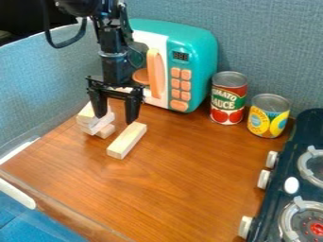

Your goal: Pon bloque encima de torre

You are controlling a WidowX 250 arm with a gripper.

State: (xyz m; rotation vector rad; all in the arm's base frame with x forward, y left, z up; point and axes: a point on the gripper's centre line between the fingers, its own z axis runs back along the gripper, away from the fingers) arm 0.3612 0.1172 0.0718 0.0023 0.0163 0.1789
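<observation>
The black gripper (115, 116) hangs down at the upper left of the camera view, open, with nothing between its two spread fingers. A small tower of pale wooden blocks (96, 125) stands on the table at the left, its layers laid crosswise. The left finger covers part of the tower's top; whether they touch I cannot tell. One loose wooden block (127, 140) lies flat on the table, slanted, just right of the tower and below the right finger's tip.
Behind the gripper stands a teal toy microwave (200, 66) with an orange handle. To its right are a red-labelled can (228, 98) and a yellow-labelled can (268, 116). A dark toy stove (302, 189) lines the right edge of the brown table (176, 189).
</observation>
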